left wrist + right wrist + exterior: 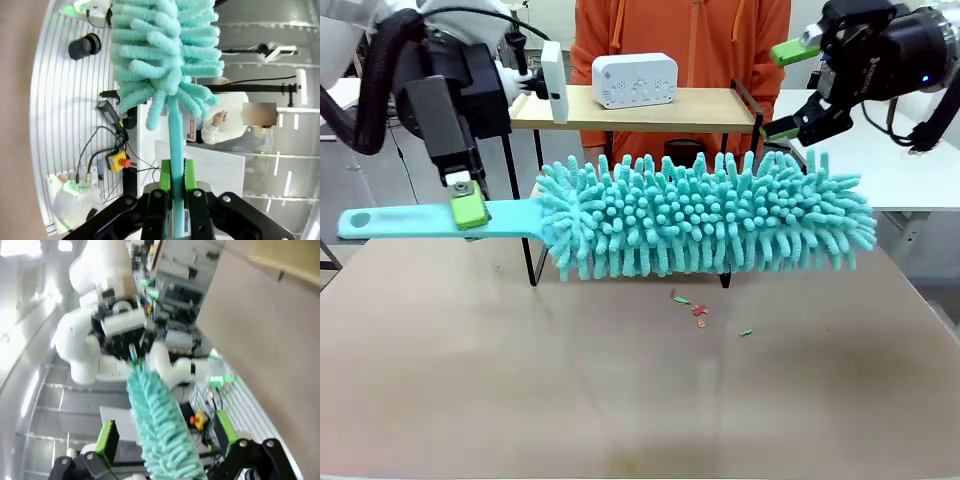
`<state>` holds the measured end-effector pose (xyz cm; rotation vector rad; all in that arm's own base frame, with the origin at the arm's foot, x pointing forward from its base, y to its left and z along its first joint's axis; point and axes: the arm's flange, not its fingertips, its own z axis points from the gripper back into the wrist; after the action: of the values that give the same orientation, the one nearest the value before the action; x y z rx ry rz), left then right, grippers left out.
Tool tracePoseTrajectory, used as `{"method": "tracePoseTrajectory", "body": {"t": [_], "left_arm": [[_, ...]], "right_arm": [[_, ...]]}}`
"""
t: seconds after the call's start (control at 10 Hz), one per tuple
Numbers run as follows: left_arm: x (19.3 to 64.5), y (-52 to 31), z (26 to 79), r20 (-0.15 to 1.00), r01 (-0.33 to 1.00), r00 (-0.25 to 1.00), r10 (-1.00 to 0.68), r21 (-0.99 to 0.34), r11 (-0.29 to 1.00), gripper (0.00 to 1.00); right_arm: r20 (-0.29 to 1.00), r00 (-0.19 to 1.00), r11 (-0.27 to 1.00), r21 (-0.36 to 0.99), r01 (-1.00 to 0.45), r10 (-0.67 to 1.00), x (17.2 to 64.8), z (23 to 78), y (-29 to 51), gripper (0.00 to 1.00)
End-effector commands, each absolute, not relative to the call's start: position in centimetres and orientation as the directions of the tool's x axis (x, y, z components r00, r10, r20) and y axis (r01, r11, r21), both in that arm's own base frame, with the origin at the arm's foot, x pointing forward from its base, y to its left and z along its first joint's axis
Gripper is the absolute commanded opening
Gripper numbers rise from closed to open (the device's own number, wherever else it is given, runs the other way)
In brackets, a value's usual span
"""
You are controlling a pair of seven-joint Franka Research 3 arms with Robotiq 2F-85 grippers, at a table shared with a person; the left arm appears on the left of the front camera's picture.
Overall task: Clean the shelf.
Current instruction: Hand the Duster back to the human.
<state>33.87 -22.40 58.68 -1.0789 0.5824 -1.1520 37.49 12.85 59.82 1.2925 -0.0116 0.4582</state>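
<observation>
The shelf (650, 108) stands at the far middle of the table (620, 390), just in front of a person in an orange top (680, 40). Its long axis runs left to right across the front view, the top wooden board lying level in the thin black frame, with a raised black end rail showing at its right end. A white box-shaped device (635, 80) sits on the top board.

A teal fluffy duster (705, 215) hangs on the near side of the shelf, hiding the lower tier. Its head lies lengthwise parallel to the shelf, reaching well past the shelf's right end in the front view, and its flat handle sticks out to the left past the shelf's left end.

The left gripper (468, 208) is clamped tight on the duster's handle; in the left wrist view the green pads (165, 181) press the handle from both sides, with the fluffy head beyond.

The right gripper (790, 88) is up at the shelf's right end, jaws spread wide and holding nothing. In the right wrist view its green pads (107, 437) stand well apart with the duster's head between and beyond them; whether they touch it I cannot tell.

A few small red and green scraps (698, 310) lie on the table just near of the duster.
</observation>
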Motion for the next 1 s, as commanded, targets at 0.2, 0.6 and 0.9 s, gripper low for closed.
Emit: {"method": "tracePoseTrajectory", "body": {"t": [0.2,0.6,0.9], "left_arm": [[36.7,-21.4,60.2,0.155,0.411,0.311,-0.938,-0.912,-0.015,0.12],[36.6,-21.6,60.0,0.186,0.414,0.337,-0.923,-0.91,-0.032,0.12],[36.8,-21.7,59.9,0.202,0.408,0.348,-0.916,-0.912,-0.046,0.12]], "right_arm": [[0.193,0.807,0.204,0.911,-0.359,0.557,36.3,58.9,14.4,1.0],[0.186,0.746,0.21,0.891,-0.402,0.639,34.9,58.1,15.5,1.0],[0.184,0.733,0.198,0.894,-0.402,0.654,34.3,57.8,15.6,1.0]]}}
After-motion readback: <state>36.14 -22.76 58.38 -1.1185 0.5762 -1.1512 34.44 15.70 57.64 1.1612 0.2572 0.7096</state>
